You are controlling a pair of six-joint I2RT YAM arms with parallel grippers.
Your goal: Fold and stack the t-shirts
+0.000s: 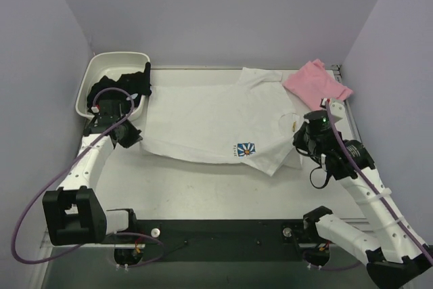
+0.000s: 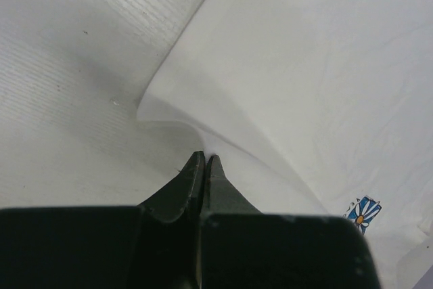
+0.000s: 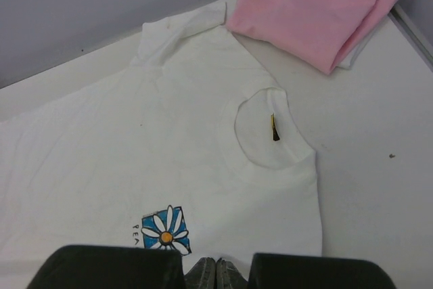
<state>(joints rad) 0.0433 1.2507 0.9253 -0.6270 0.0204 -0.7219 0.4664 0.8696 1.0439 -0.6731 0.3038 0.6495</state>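
Note:
The white t-shirt (image 1: 210, 116) lies spread flat on the table, daisy print (image 1: 245, 147) up and neck to the right, with a yellow tag (image 3: 274, 127) in the collar. The pink t-shirt (image 1: 316, 80) rests folded at the back right, touching the white one's far sleeve. My left gripper (image 1: 130, 135) sits at the white shirt's near left corner. Its jaws are shut (image 2: 205, 158), and the cloth edge rises into the tips. My right gripper (image 1: 300, 148) is at the near right sleeve edge. It is shut (image 3: 216, 274) on the fabric to the right of the daisy print (image 3: 164, 229).
A white tub (image 1: 101, 76) holding dark clothing (image 1: 132, 84) stands at the back left, right behind my left arm. Walls close in the table on the left, back and right. A metal rail (image 1: 342, 99) runs along the right edge.

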